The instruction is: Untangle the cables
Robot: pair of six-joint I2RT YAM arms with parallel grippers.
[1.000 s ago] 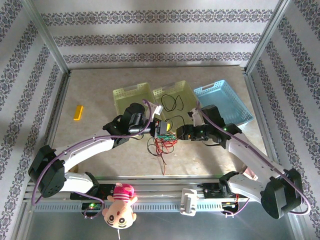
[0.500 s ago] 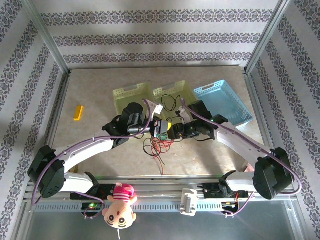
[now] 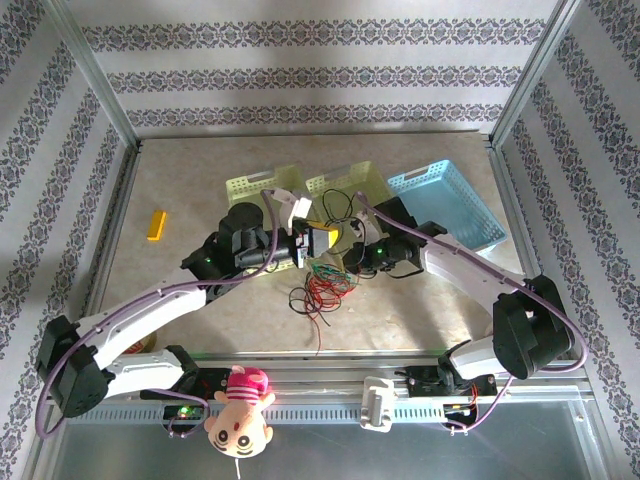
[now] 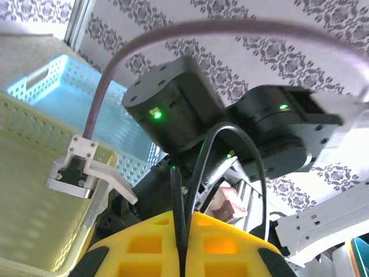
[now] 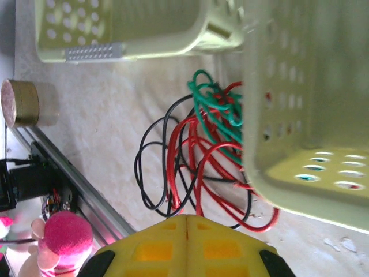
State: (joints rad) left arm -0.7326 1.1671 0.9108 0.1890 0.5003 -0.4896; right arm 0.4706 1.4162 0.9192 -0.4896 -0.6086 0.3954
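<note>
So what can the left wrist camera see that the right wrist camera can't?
Left wrist: the blue basket and the right arm, black with green lights. Right wrist: red cables and green cables tangled on the table, plus a pink toy. Both: a yellow-green basket, black cable and shut yellow fingers.

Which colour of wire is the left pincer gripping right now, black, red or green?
The black wire: it loops up out of the shut left pincer. The red wire and the green wire lie tangled on the table.
</note>
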